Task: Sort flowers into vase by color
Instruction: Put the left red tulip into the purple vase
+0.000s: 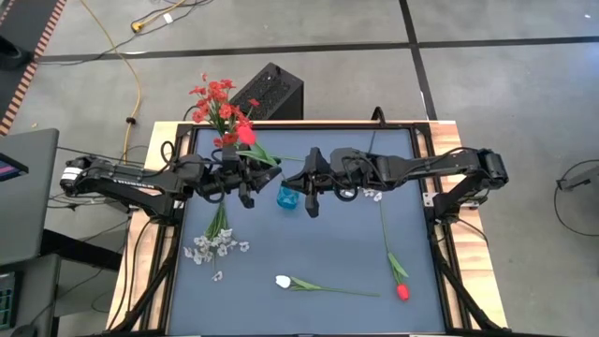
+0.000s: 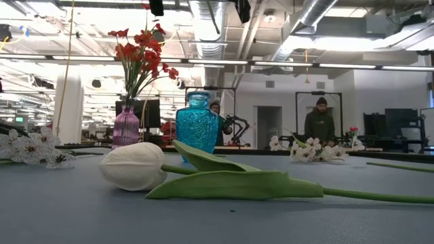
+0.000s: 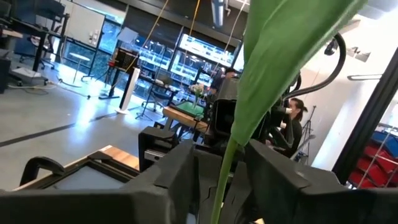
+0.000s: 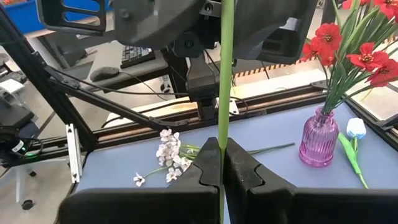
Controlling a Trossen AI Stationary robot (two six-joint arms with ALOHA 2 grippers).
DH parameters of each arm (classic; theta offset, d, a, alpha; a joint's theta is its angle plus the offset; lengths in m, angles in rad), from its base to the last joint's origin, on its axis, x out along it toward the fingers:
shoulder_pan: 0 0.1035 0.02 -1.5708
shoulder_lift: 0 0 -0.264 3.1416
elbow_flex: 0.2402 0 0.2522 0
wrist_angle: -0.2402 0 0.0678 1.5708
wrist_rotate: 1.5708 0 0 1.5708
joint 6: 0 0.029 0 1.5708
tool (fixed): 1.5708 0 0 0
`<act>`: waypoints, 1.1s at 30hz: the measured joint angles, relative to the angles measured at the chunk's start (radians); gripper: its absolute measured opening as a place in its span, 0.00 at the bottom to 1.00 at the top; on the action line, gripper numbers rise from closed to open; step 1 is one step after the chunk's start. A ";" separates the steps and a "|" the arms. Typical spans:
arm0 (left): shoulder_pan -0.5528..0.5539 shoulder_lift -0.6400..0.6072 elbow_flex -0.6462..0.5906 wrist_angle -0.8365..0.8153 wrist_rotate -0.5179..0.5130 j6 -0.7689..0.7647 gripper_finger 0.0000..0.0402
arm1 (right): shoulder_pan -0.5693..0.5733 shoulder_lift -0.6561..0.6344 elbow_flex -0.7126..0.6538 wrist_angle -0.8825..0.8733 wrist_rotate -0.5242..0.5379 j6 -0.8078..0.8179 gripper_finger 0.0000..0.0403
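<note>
Flowers are lying across the blue worktop (image 1: 318, 267) we are working over. Our left gripper (image 1: 245, 184) and right gripper (image 1: 309, 192) are both hovering mid-worktop, the right fingers clenched on one red tulip's (image 1: 246, 135) green stem (image 4: 224, 81), the left fingers still partly open around it. Red sprays (image 1: 213, 98) are standing in the pink vase (image 2: 126, 127), beside the blue vase (image 1: 287, 197). A white blossom spray (image 1: 215, 245), white tulip (image 1: 283, 281) and second red tulip (image 1: 402, 292) are lying nearer the front.
</note>
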 joint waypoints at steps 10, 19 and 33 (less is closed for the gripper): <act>0.000 0.000 0.000 -0.004 0.036 0.014 0.01 | -0.004 0.000 0.000 -0.002 0.001 0.009 0.34; 0.000 -0.116 -0.001 -0.132 -0.009 0.060 0.00 | -0.005 -0.038 -0.001 -0.030 0.001 0.008 0.56; -0.001 -0.566 -0.001 -0.635 -0.190 0.054 0.00 | -0.074 -0.133 -0.001 -0.125 0.001 -0.001 0.59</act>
